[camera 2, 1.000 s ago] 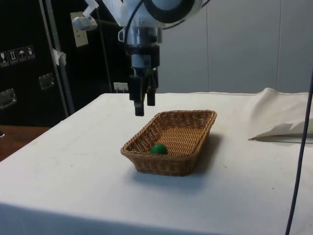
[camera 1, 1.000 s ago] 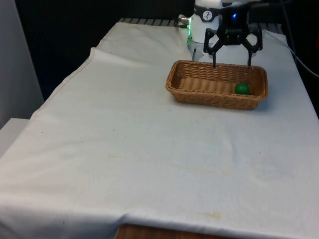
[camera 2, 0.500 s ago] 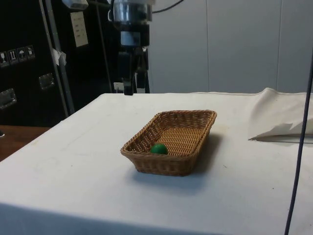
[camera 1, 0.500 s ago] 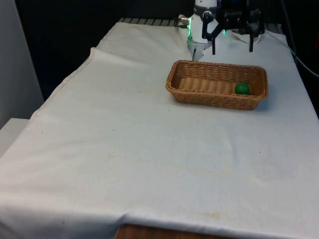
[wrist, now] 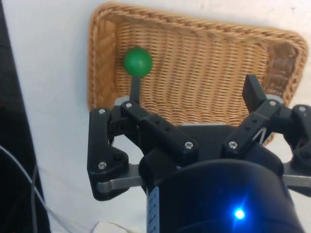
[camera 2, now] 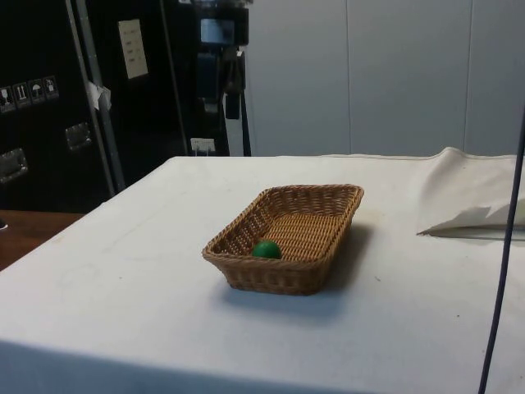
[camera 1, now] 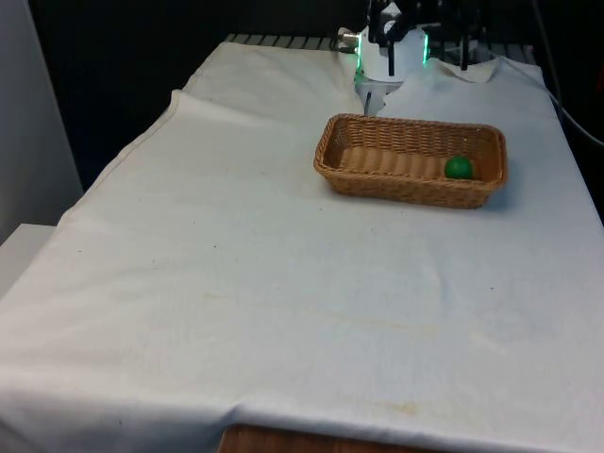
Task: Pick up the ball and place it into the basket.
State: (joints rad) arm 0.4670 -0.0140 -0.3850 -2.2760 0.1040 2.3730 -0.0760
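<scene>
Now: ball resting in basket, at front view's right end. My pincer high above basket, fingers spread wide, holding nothing (ball directly below one fingertip). Placement looks done; no regrasp needed.

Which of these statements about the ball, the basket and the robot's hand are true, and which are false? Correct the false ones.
1. The green ball lies inside the wicker basket. True.
2. The hand grips the ball. False: its fingers are spread apart and empty, well above the basket.
3. The ball sits mid-basket. False: it is near one end.
4. The basket stands on the white cloth. True.
</scene>
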